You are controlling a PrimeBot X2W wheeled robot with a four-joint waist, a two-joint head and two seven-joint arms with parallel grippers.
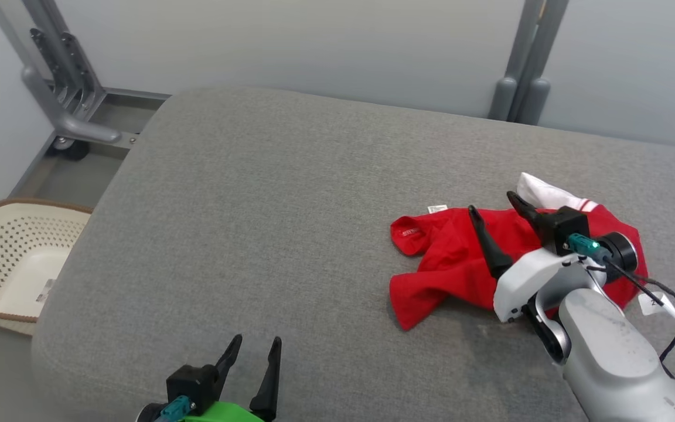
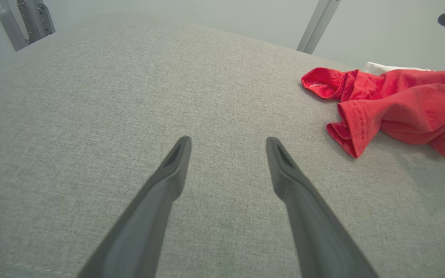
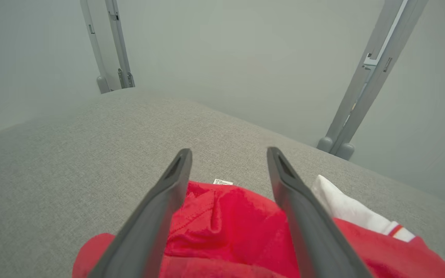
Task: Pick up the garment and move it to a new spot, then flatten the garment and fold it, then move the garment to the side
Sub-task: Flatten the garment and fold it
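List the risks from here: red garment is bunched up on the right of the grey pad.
1. The garment lies crumpled with overlapping layers, so the open right gripper above it may pinch several layers and lift a bundle instead of one edge.
2. The open left gripper hangs well apart from the garment over the bare pad, so two-handed flattening would likely need a long reach across.
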